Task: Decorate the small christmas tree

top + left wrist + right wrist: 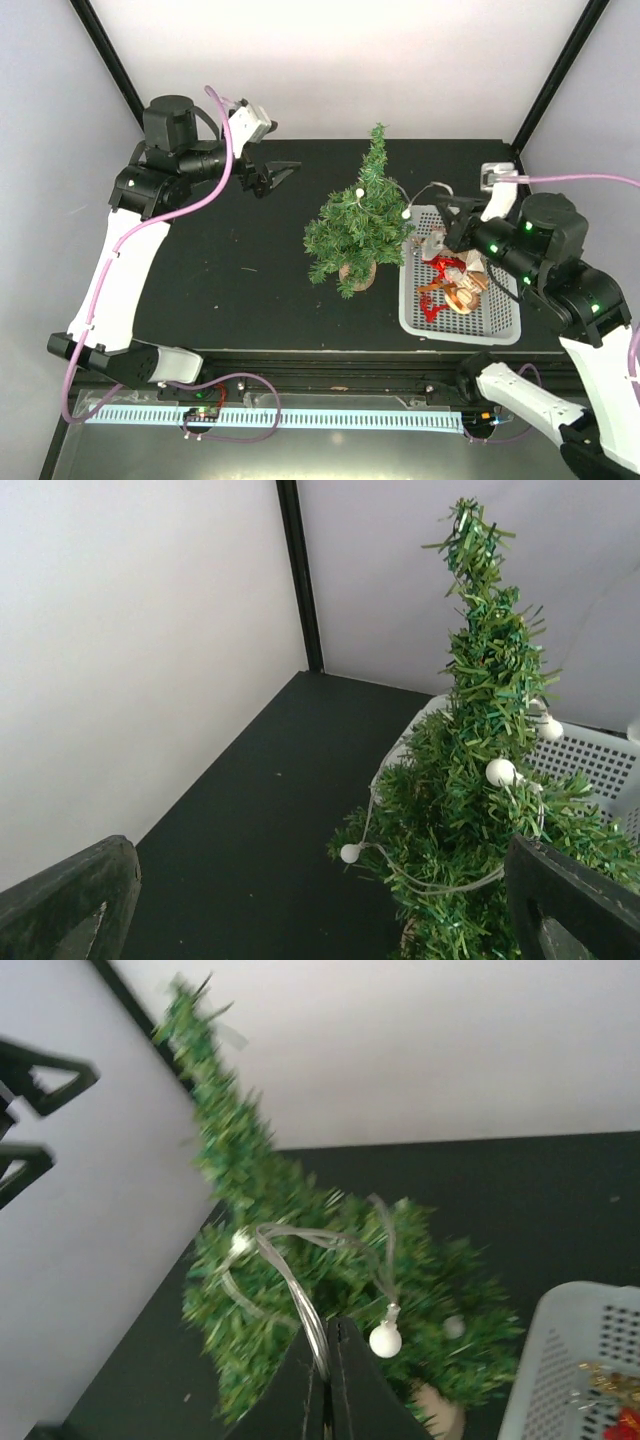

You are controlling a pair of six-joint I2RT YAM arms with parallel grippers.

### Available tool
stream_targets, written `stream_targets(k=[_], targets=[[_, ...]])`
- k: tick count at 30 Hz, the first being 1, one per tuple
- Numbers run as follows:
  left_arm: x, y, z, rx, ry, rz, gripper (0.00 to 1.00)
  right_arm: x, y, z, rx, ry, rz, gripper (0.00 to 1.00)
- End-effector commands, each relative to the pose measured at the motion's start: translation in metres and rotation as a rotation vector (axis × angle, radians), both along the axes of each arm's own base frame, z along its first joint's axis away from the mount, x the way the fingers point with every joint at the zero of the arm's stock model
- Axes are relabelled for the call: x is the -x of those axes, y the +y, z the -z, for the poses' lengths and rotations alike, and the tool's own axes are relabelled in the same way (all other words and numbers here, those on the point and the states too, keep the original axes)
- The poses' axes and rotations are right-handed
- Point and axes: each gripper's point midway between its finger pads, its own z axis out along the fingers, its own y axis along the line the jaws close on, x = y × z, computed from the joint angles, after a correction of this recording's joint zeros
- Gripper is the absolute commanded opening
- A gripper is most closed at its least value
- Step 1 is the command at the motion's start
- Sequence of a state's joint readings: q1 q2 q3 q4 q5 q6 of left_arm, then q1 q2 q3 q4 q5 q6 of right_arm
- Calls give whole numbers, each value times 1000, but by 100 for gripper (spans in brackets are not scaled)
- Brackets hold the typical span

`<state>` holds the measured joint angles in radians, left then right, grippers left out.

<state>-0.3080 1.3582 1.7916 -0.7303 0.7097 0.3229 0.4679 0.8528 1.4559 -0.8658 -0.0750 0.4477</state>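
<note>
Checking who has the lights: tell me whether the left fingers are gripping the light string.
No, the left fingers stand wide apart, gripping nothing, and the light string lies draped on the tree.

left arm point(118, 270): upper link raised, forearm folded, wrist level | left gripper point(280, 180): jaws spread wide, nothing between them | right arm point(575, 290): bent, wrist angled downward | right gripper point(327, 1345): fingers pressed together, pinching the light string point(290, 1270), which runs up and away from the fingertips
</note>
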Motion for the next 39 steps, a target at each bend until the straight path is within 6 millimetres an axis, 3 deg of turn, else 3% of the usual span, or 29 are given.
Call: stream_targets(k=[1, 8, 12, 23, 32, 39], targets=[[11, 2, 3, -34, -6, -8, 99, 10, 23, 20, 28, 55, -71, 1], [16, 6, 2, -42, -21, -25, 99, 25, 67, 39, 61, 104, -182, 1], [18, 4, 13, -45, -1, -13, 99, 35, 89, 42, 53, 117, -244, 1], [45, 3, 28, -31, -2, 47, 99, 47, 146, 50, 26, 159, -364, 1], [129, -20, 63, 63, -17, 456, 97, 42, 167, 43, -34, 162, -383, 1], [148, -35, 76, 113, 42, 599, 92, 41, 177, 30, -123, 161, -392, 1]])
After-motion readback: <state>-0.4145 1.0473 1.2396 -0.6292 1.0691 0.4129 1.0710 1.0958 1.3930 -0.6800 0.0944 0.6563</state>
